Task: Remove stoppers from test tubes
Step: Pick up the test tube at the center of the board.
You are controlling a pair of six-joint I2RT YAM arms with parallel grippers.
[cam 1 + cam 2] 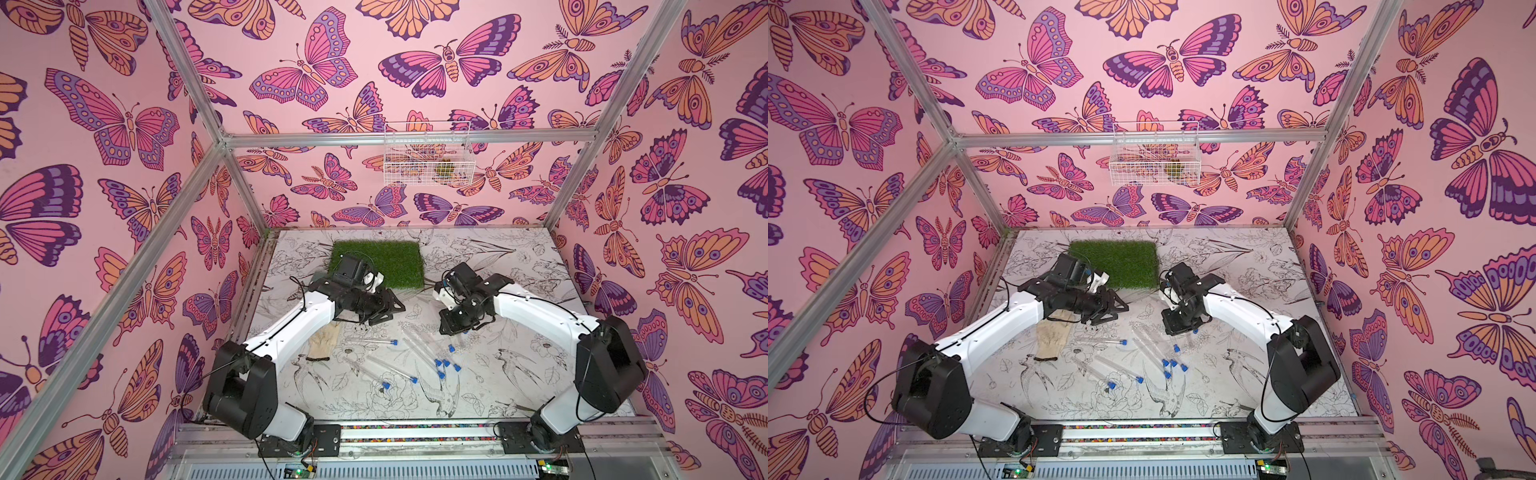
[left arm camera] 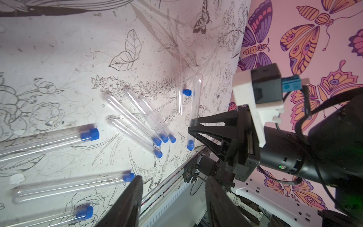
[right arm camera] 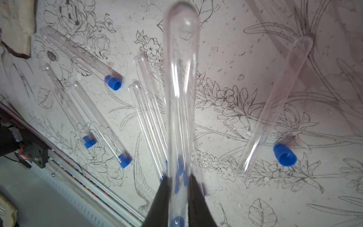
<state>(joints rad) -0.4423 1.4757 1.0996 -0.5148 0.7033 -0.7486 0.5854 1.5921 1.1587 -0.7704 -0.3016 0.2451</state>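
Observation:
My right gripper (image 3: 177, 177) is shut on a clear test tube (image 3: 181, 82), which lies crosswise to the fingers, rounded end toward the back. Its blue stopper (image 2: 190, 144) sits in the end toward the front of the table. In the left wrist view this tube (image 2: 196, 98) is held roughly level above the table. My left gripper (image 2: 173, 180) is open and holds nothing, off to the left of the right gripper (image 1: 451, 326) in a top view. Several stoppered test tubes (image 1: 419, 353) lie between the arms. One tube (image 3: 275, 110) lies without a stopper, a loose stopper (image 3: 284, 155) beside it.
A green grass mat (image 1: 378, 264) lies at the back of the table behind the left gripper (image 1: 388, 309). A pale glove (image 1: 328, 334) and a dark loop (image 1: 318, 358) lie under the left arm. A wire basket (image 1: 428, 153) hangs on the back wall.

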